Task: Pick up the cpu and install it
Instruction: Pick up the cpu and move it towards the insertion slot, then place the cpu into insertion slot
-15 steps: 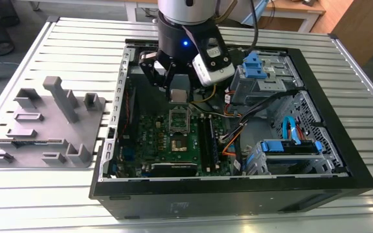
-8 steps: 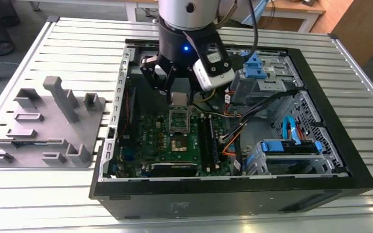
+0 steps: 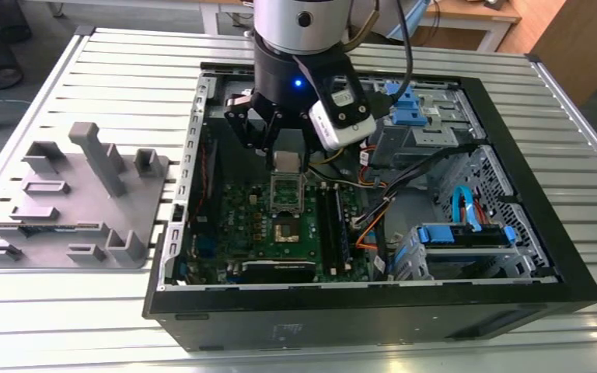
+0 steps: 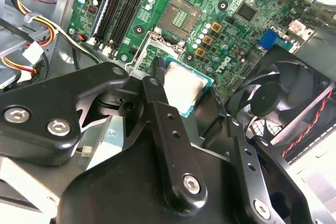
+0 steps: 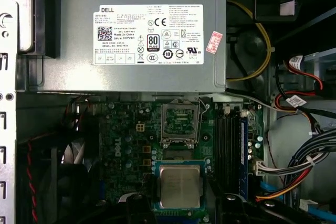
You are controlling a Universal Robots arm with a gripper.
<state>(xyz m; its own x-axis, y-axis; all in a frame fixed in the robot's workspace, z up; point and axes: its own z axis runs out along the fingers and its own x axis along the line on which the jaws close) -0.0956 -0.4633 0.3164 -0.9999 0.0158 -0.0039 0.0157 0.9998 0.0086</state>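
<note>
A: Gripper (image 4: pixel 186 80)?
B: Clamped on the cpu (image 5: pixel 180 186), pinching two opposite edges. Chip held flat above the board (image 5: pixel 126 129).
A: Socket (image 5: pixel 180 121)?
B: Open. Not under the chip; lies on its far side from the power supply (image 5: pixel 142 30).

Looks down into an open computer case (image 5: pixel 8 103) in the first wrist view. Carries the cpu (image 5: pixel 179 186) — silver top, thin teal rim — between two black fingers (image 5: pixel 137 205) of the gripper (image 5: pixel 184 203), one at each opposite edge. Hovers over a green motherboard (image 5: pixel 126 135), with the chip appearing just beside the open socket (image 5: pixel 180 121) and its metal frame. Takes in a grey power supply (image 5: pixel 142 35) with a white label (image 5: pixel 149 35) beyond the socket, dark memory slots (image 5: pixel 231 140) alongside it, a black fan (image 5: pixel 68 166) on the other side — and yellow, red and orange cables (image 5: pixel 294 166) bundled past the slots.
</note>
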